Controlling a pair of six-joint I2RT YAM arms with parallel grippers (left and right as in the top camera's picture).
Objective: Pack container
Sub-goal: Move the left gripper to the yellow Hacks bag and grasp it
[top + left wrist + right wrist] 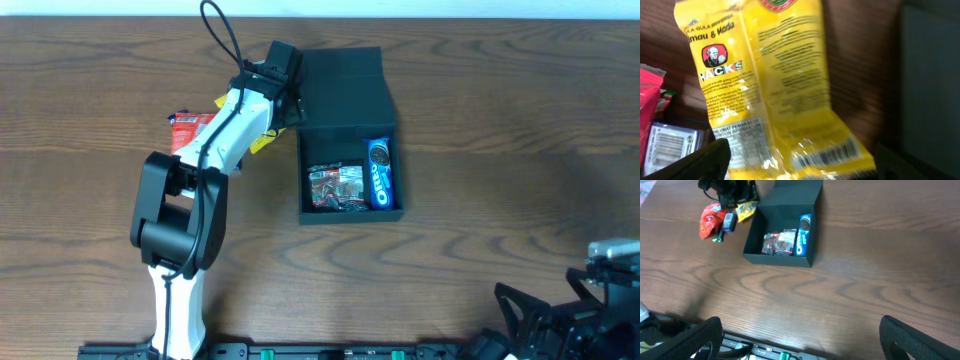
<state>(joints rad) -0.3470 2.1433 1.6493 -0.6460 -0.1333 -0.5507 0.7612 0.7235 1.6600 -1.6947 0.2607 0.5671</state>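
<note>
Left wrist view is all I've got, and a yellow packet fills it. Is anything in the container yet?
Observer: Yes. The container stands open, with a blue Oreo pack and a clear packet of red-wrapped sweets lying inside.
Operator: Where's the box from my yellow packet?
Observer: The yellow packet lies on the table just outside the box's left wall, so the box is to its right.
Operator: And the other arm?
Observer: The right pincer is open and empty, high over the table's near edge, well away from the box.
</note>
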